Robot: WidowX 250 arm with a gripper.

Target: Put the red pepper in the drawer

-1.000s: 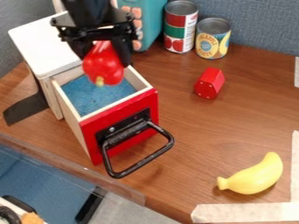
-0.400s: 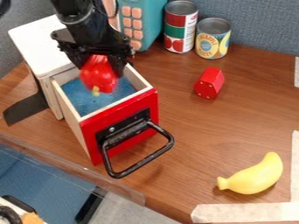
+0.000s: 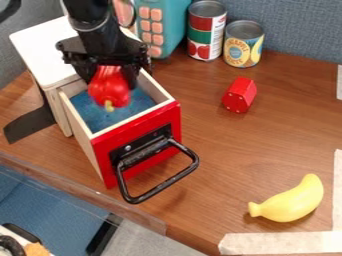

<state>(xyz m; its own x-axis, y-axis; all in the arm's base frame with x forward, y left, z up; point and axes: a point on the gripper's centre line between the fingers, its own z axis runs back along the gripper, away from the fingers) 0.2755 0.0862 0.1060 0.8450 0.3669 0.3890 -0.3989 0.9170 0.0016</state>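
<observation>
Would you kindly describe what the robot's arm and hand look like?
The arm is black, with a rounded section and a thin dark cable looping beside it. The hand is black too: a wide, blocky crosspiece with two fingers below.

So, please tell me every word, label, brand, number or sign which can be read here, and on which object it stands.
None that I can quote with certainty.
Tall can, at the back: print on its label, too small to read.
Shorter can, beside it: lettering on its blue and yellow label, too small to quote surely.
Teal object with pinkish buttons: any marks are too small to tell.
</observation>
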